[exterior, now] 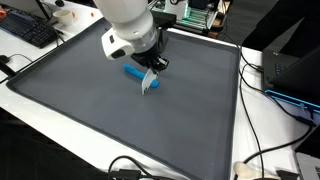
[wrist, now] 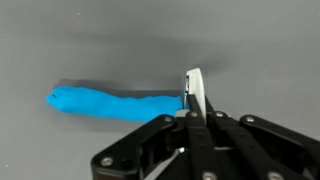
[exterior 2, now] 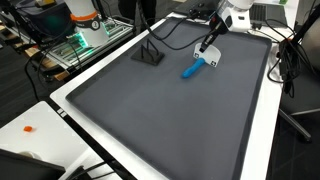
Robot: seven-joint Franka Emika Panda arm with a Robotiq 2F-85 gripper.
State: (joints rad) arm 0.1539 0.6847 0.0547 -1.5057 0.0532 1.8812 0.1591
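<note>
- My claw point(wrist: 193, 92) has its fingers closed on a thin white scraper, which shows in the wrist view.
- The scraper sits right at one end of the blue stick point(wrist: 110, 103). It seems to touch it there.
- The blue stick lies flat on the gray mat point(wrist: 100, 40) and stretches away from my claw to one side.
- In both exterior views my claw point(exterior: 150, 85) point(exterior 2: 212, 62) comes down steeply onto the blue stick point(exterior: 135, 72) point(exterior 2: 190, 68).
- The spot is in the far part of the gray mat point(exterior: 120, 125) point(exterior 2: 150, 115).
- In an exterior view a small black stand point(exterior 2: 148, 55) sits on the mat, well apart from the stick.
- A keyboard point(exterior: 30, 30) lies on the table beyond the mat's edge.
</note>
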